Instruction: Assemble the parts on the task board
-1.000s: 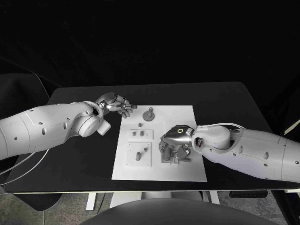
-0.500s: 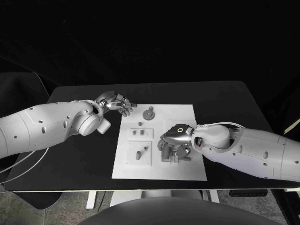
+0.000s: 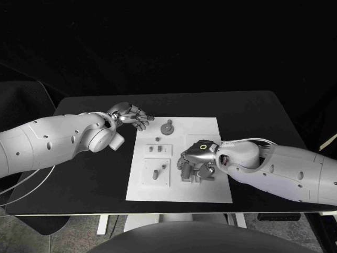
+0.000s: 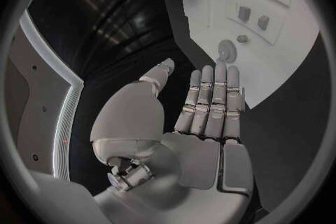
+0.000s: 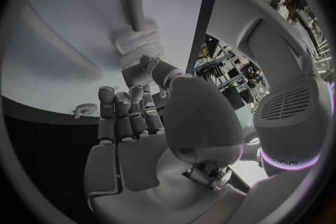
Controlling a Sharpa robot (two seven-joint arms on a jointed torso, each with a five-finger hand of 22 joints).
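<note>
Task board: the white task board lies in the middle of the black surface, long side running from twelve to six o'clock.
Parts at the far end: a round grey disc part with a small stub sits near the board's twelve o'clock edge; in the left wrist view the same disc lies just beyond the left fingertips.
Parts on the nine o'clock side: two raised white plates, the upper plate carrying small grey pieces, the lower plate carrying a slim grey peg part and a small knob.
Parts at the centre: a cluster of grey pieces sits under the right hand, at about three o'clock of the lower plate.
Right hand: the right hand is down over that cluster, fingers opening above it; whether it actually grips a piece, I cannot tell. The right wrist view shows a grey cylinder lying beside a stepped white block just past its fingers.
Left hand: the left hand hovers at the board's far corner, around eleven o'clock, released, fingers straight and side by side, holding nothing.
</note>
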